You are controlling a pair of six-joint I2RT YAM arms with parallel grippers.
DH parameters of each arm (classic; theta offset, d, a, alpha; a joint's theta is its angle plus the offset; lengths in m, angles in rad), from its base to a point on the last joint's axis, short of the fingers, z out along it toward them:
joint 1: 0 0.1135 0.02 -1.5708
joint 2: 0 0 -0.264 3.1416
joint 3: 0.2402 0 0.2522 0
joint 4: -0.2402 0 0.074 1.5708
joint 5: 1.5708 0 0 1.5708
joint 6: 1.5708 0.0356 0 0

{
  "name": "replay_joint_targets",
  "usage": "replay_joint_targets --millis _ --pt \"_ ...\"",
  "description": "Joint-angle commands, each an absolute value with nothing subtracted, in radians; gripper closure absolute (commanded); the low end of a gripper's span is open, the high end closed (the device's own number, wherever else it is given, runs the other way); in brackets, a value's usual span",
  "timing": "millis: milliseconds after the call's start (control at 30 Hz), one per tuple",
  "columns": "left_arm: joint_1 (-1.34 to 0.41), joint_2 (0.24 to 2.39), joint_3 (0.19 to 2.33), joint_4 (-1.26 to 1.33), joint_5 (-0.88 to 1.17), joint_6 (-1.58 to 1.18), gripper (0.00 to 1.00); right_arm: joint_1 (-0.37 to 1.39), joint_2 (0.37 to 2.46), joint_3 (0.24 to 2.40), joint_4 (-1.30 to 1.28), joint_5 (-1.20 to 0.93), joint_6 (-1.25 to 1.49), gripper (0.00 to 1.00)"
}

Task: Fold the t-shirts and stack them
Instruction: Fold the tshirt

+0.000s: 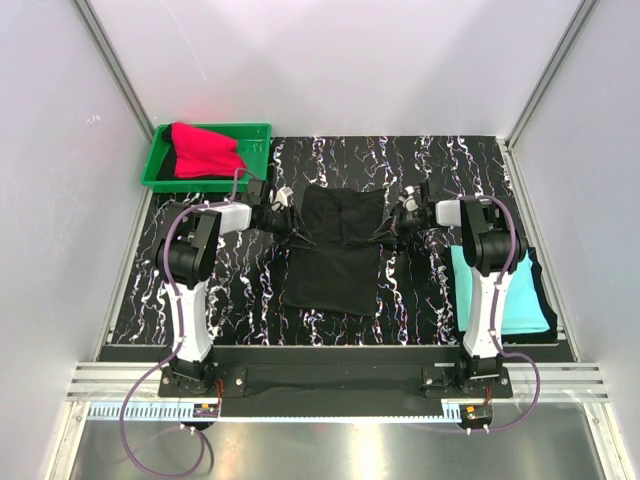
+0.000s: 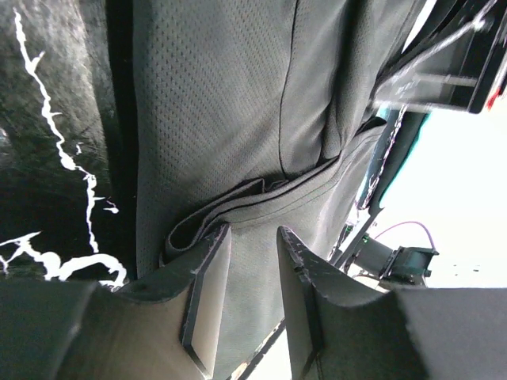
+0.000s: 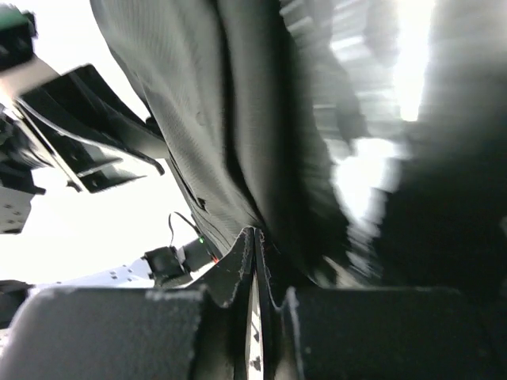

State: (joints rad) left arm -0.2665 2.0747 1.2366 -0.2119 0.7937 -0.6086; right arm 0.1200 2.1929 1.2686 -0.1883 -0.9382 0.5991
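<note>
Uneven hold on the black t-shirt point(image 1: 335, 250) risks a crooked fold

It lies flat in the middle of the table point(image 1: 420, 290). The right tool point(image 3: 255, 233) is pinched thin on its right edge. The left tool point(image 2: 253, 233) stands part-open astride the left hem, seemingly gripping nothing. Lifting now would drag one side and twist the cloth, and the shallow pinch could slip.

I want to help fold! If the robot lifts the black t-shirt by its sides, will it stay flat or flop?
Probably flop: the black t-shirt lies limp, its edge bunched into soft folds in the left wrist view. The middle would likely sag. It looks thin, so probably light.
</note>
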Motion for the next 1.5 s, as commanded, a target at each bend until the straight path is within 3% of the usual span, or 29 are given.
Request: replay_joint_targets --millis 0,333,633,900,1133,1367,1467 --pt "-0.259 2.06 1.224 -0.213 0.759 -0.554 0.62 0.101 2.166 1.236 -0.227 -0.927 0.627 0.92" --pt "-0.259 1.991 1.357 -0.232 0.833 -0.623 0.56 0.092 2.023 1.287 -0.294 -0.925 0.653 0.88" --pt "-0.235 2.196 1.667 -0.183 0.775 -0.673 0.58 0.081 2.242 1.629 -0.308 -0.789 0.721 0.81" --pt "-0.229 2.396 1.715 0.106 0.715 -0.819 0.59 0.077 2.46 1.859 -0.253 -0.726 0.706 0.81" --pt "-0.227 2.54 1.916 0.029 0.667 -0.789 0.6 0.045 2.575 1.989 -0.181 -0.71 0.773 0.8" --pt "-0.229 2.433 1.898 -0.077 0.612 -0.706 0.58 0.029 2.524 2.023 -0.25 -0.707 0.776 0.71" --pt "-0.227 2.297 1.838 -0.15 0.565 -0.623 0.53 0.025 2.447 2.071 -0.444 -0.651 0.686 0.64"
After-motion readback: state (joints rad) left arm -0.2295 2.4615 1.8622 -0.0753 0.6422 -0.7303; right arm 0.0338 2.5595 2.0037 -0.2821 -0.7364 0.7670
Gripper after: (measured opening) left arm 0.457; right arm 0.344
